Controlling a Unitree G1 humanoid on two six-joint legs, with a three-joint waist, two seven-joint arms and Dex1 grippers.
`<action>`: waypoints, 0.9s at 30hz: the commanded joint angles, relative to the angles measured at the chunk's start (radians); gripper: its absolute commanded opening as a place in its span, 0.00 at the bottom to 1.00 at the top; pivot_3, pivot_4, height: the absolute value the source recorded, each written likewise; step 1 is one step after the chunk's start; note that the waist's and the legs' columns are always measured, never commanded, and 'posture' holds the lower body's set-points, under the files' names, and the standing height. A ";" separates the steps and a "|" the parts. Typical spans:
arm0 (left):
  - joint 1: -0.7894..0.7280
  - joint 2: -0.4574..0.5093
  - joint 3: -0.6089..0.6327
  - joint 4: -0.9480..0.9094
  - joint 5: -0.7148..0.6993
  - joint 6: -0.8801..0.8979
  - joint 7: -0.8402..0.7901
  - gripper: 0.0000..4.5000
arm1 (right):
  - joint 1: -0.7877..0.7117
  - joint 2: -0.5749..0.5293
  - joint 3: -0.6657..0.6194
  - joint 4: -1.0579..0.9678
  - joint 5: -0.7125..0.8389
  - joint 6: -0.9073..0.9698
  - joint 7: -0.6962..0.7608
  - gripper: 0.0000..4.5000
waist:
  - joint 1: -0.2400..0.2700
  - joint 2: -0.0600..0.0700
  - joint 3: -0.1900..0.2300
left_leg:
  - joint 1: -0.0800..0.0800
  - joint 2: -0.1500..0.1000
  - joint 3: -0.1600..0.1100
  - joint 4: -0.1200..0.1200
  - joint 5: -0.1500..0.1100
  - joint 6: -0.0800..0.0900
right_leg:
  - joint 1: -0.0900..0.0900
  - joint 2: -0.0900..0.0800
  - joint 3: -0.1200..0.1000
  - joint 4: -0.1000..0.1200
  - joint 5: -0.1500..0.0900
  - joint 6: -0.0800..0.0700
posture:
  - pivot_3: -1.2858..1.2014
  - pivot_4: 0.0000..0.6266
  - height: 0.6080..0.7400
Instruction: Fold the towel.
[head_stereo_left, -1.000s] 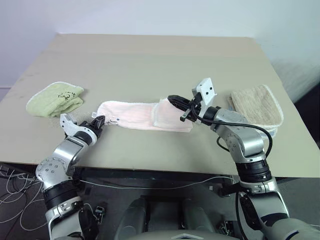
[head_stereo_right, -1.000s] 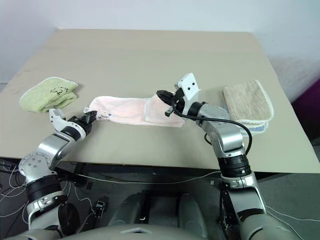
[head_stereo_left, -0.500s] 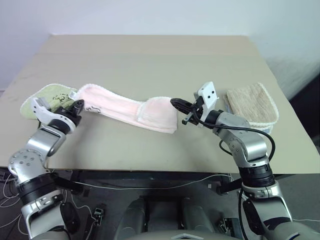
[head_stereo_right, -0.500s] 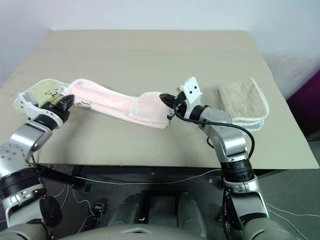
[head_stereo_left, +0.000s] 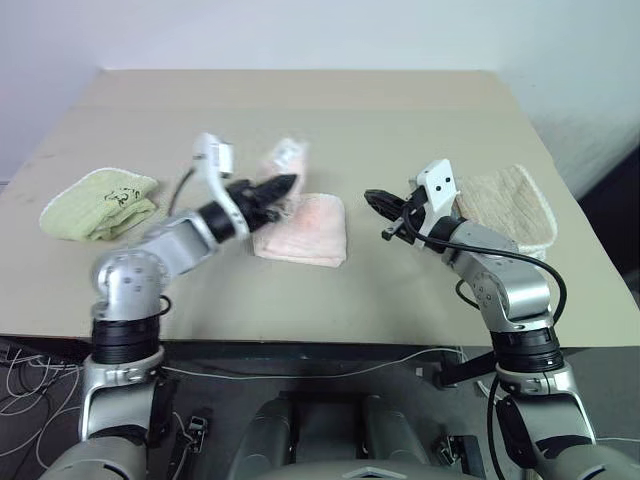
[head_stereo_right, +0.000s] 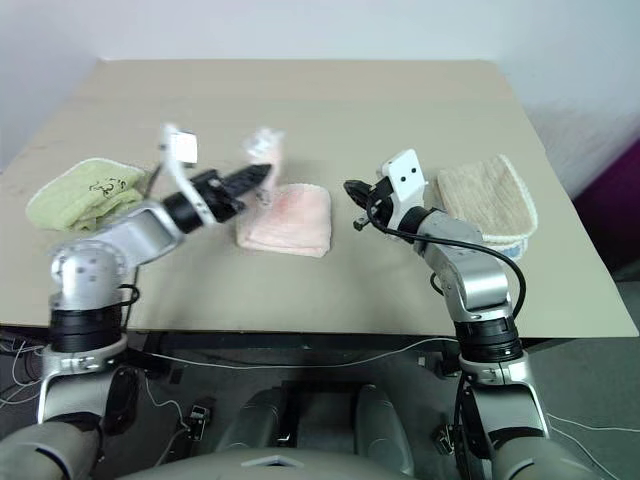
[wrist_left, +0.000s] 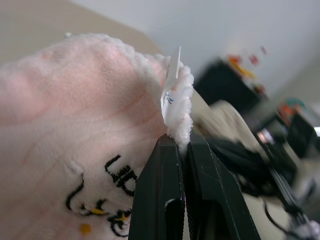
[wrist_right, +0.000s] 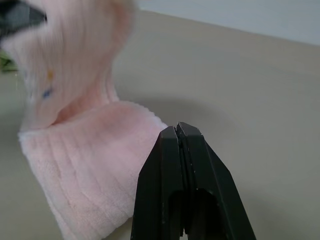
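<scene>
The pale pink terry towel with white stitched edging (head_stereo_left: 300, 228) lies near the middle of the beige counter (head_stereo_left: 330, 110), between the light green folded towel (head_stereo_left: 98, 203) and the beige folded towel (head_stereo_left: 508, 207). Its lower layer rests flat on the counter. Its free end is raised above that layer.

The left gripper (head_stereo_left: 285, 183) has its jaws closed on the edge of the raised end. The right gripper (head_stereo_left: 375, 199) hovers just beside the towel, on the side toward the beige folded towel, with its jaws pressed together and holding nothing.

Handling, as a judgement: the towel is light, soft and limp. It drapes from any grip point and will not hold a shape by itself. The terry pile gives good friction, so slip is unlikely. The stitched edging near a corner is the firmest place to take hold.

The left wrist view shows what the head views blur: the closed black fingers (wrist_left: 165, 200) pinching the edge beside the small white tag (wrist_left: 170, 97), with the small dark logo print (wrist_left: 107, 192) close below. The right wrist view shows the flat layer's ribbed pile and the gap between the right gripper and the towel. The head views show the two other towels.
</scene>
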 joint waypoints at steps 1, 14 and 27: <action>-0.037 0.037 -0.157 -0.018 0.172 -0.004 -0.067 0.01 | 0.003 -0.004 -0.024 -0.037 -0.002 -0.024 -0.015 0.00 | 0.000 0.000 0.000 | 0.000 0.000 0.000 0.000 0.000 0.000 | 0.000 0.000 0.000 0.000 0.000 0.000 | 0.52 0.24 1.00; -0.012 0.021 -0.253 0.021 0.429 -0.048 -0.207 0.24 | 0.035 -0.014 -0.024 -0.076 -0.001 -0.018 -0.038 0.00 | 0.004 0.000 0.000 | 0.000 0.000 0.000 0.000 0.000 0.000 | 0.000 0.000 0.000 0.000 0.000 0.000 | 0.52 0.24 1.00; 0.037 0.044 0.051 -0.065 0.306 0.000 -0.230 0.83 | -0.020 -0.004 -0.010 -0.045 0.010 -0.016 -0.014 0.00 | 0.004 0.000 0.000 | 0.000 0.000 0.000 0.000 0.000 0.000 | 0.000 -0.001 0.000 0.000 0.000 0.000 | 0.52 0.24 1.00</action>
